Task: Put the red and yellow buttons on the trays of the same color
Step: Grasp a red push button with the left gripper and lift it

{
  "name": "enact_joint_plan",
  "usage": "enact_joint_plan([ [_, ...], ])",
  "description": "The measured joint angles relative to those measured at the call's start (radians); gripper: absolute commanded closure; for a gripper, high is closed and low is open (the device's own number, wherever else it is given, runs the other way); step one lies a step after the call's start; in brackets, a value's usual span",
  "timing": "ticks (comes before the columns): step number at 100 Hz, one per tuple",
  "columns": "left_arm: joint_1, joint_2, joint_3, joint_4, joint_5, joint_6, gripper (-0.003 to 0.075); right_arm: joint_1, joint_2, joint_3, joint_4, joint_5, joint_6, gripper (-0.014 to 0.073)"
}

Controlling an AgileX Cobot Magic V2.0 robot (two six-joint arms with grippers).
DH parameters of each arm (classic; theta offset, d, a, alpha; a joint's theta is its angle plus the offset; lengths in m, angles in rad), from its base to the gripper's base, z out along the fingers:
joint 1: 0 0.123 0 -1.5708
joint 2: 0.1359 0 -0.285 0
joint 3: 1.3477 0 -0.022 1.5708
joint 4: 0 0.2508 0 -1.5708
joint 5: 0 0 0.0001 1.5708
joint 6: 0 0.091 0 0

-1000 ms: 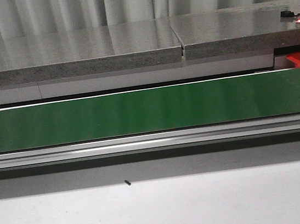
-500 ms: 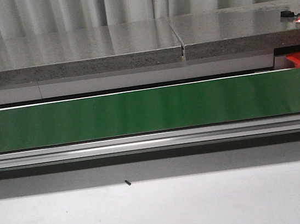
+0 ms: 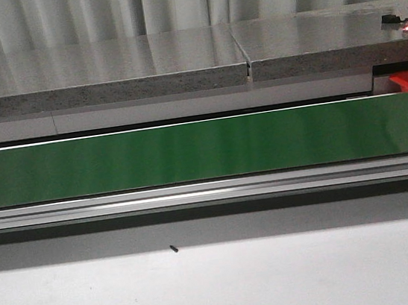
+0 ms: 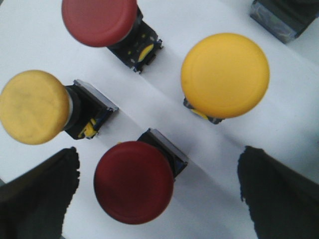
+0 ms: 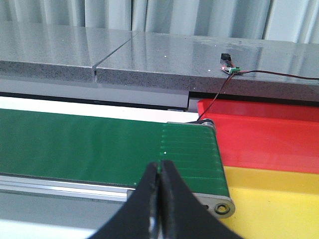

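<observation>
**Left claw poised over a red button; sorting not yet begun**

Four mushroom-head push buttons with dark switch bodies lie on a white surface under the left wrist camera: a dark red button (image 4: 133, 181) nearest the fingers, a pale yellow button (image 4: 34, 107) beside it, a bright yellow button (image 4: 225, 74) further out, and a second red button (image 4: 99, 21) at the far edge. All four are apart from one another, none yet on a tray.

The left gripper (image 4: 158, 199) is spread wide, its black fingers (image 4: 42, 199) standing either side of the near red button without touching it. That straddle suggests this button is the chosen pick; the open gap leaves room to descend around the cap.

The right gripper (image 5: 160, 199) has its fingers pressed together and holds nothing, waiting above the end of the green conveyor belt (image 5: 99, 144). Just past the belt's roller sit the red tray (image 5: 259, 137) and, touching it, the yellow tray (image 5: 269, 204), probably placed there to catch sorted buttons.

From the front, the belt (image 3: 204, 150) runs bare below a grey stone counter (image 3: 103, 72); no arm shows.
</observation>
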Motion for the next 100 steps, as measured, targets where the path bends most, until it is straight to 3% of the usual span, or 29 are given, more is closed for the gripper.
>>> enact_joint_plan([
  [17,0.0,0.0,0.0,0.0,0.007,0.0,0.0283,0.0,0.0,0.0,0.0,0.0,0.0,0.0662],
  [59,0.0,0.041,-0.001,0.002,0.029,0.0,0.0316,0.0,0.0,0.0,0.0,0.0,0.0,0.0662],
  [85,0.0,0.042,-0.001,0.002,0.029,0.0,0.0596,0.0,0.0,0.0,0.0,0.0,0.0,0.0662],
  [100,0.0,0.028,-0.001,-0.002,0.051,0.0,0.0668,0.0,0.0,0.0,0.0,0.0,0.0,0.0662],
])
